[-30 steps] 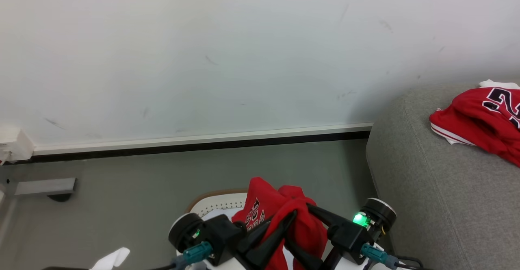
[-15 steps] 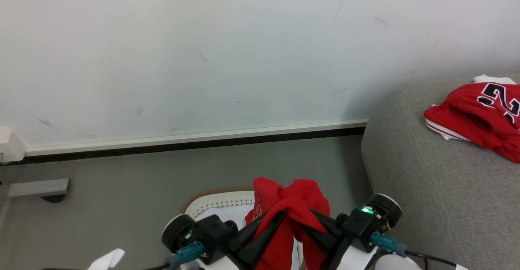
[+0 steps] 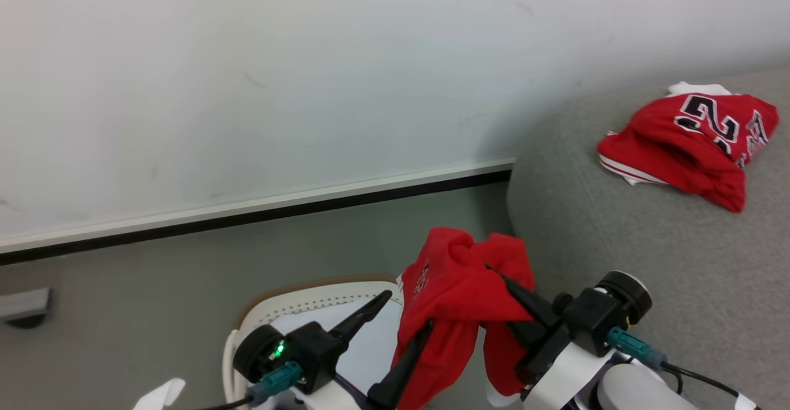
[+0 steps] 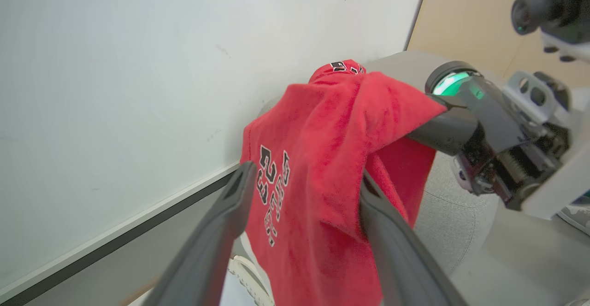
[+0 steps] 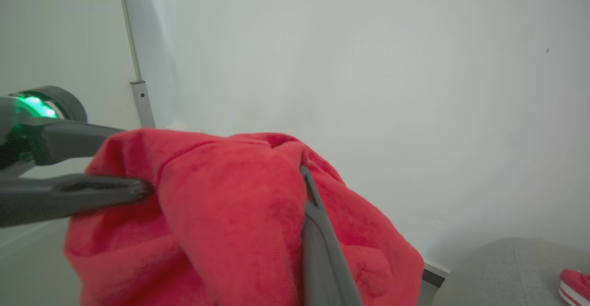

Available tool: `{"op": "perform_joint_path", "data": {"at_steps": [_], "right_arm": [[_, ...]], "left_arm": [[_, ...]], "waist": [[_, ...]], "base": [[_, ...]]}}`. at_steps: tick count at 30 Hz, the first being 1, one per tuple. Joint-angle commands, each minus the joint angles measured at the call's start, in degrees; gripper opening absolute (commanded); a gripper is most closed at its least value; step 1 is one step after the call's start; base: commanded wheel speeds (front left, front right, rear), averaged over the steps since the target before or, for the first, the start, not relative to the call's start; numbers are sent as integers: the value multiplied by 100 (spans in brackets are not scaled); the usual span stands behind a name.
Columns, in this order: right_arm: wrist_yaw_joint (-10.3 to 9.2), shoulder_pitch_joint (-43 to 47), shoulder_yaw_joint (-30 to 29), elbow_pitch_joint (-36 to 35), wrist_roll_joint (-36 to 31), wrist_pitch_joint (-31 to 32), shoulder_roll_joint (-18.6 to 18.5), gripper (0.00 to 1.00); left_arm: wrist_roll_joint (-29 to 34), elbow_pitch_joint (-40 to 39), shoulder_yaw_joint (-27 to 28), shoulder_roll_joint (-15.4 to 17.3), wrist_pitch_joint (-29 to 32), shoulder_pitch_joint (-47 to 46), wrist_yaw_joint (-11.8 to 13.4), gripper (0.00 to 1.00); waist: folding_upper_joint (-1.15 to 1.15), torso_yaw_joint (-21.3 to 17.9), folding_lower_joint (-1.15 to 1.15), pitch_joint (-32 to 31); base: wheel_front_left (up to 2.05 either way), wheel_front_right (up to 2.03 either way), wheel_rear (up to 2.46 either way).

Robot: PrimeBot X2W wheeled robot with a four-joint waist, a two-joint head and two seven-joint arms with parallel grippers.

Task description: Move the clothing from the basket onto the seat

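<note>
Left gripper (image 3: pixel 404 314) fingers have sprung apart; right gripper (image 3: pixel 503 280) fingers alone clamp the clothing (image 3: pixel 457 286), which could slip short of the seat (image 3: pixel 617 262).

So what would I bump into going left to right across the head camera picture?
Grey bracket → white scrap → basket → lifted red garment → jersey, lying on the seat.
</note>
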Motion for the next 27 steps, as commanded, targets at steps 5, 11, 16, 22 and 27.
{"op": "perform_joint_path", "data": {"at_steps": [5,11,16,22,27], "right_arm": [[-15,180,-477,-143,-161,2,-61,0],[-15,358,-943,-266,-292,2,-87,0],[-15,586,-1295,-382,-406,2,-104,0],[-15,767,-1460,-468,-463,2,-114,0],[-15,798,-1687,-428,-579,2,-58,0]], "left_arm": [[75,90,-23,44,-86,-151,15,100],[106,175,-76,16,-160,-207,15,100],[87,264,-160,-15,-183,-249,-5,100],[68,309,-202,-17,-223,-268,2,100],[57,324,-250,-34,-250,-294,-6,100]], "waist": [[0,-615,0,152],[0,-957,0,220],[0,-1166,0,247],[0,-1251,0,263],[0,-1217,0,321]], "base": [[0,0,0],[0,0,0],[0,0,0],[0,0,0],[0,0,0]]}}
